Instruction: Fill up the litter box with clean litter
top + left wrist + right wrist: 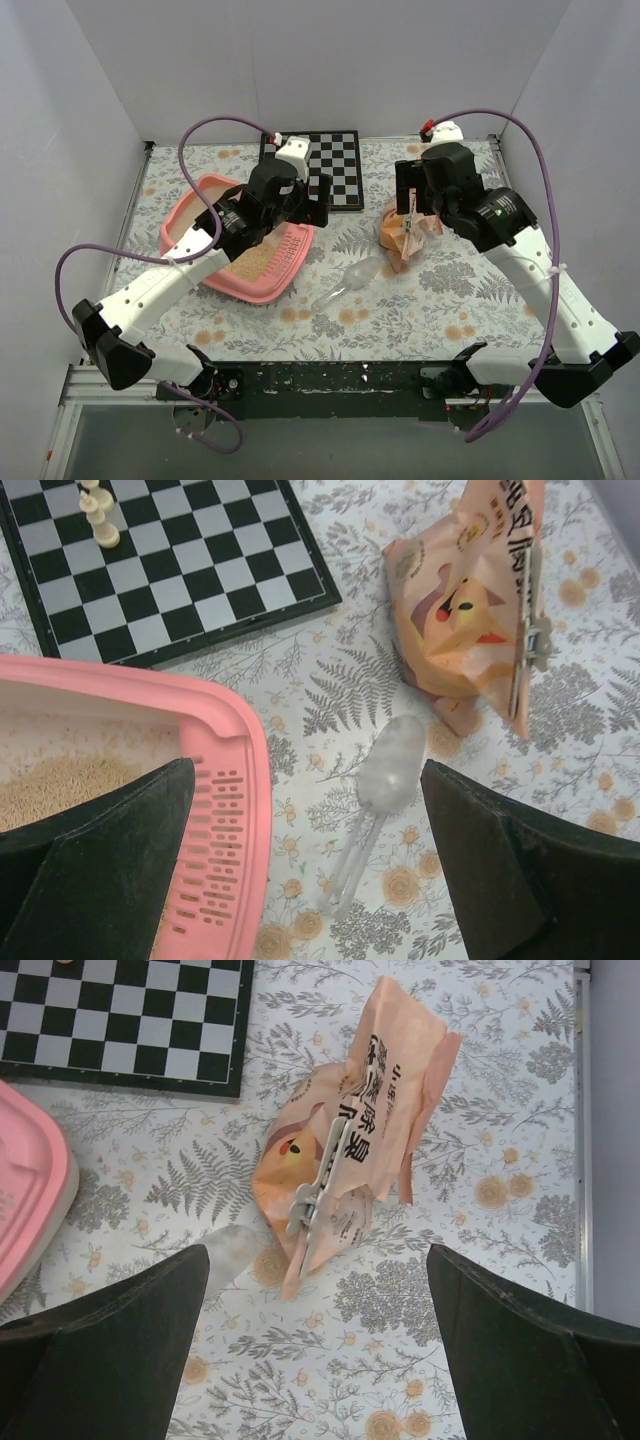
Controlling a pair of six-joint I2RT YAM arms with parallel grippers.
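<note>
The salmon-pink litter box point(212, 187) lies left of centre, its slotted grate point(290, 250) on the near right. Tan clean litter point(256, 262) covers part of its floor and also shows in the left wrist view point(60, 780), beside the pink rim point(235, 715). My left gripper point(303, 205) hangs open and empty above the box's right edge; its gap point(305, 780) spans the grate and a clear scoop point(388, 775). My right gripper point(411, 200) is open and empty above an orange litter bag point(350, 1145), which is closed with a clip.
The clear scoop point(350, 280) lies on the floral cloth between the box and the bag point(405, 238). A black-and-white chessboard point(338, 165) lies at the back centre, with pale pieces point(98, 518) on it. White walls stand on three sides.
</note>
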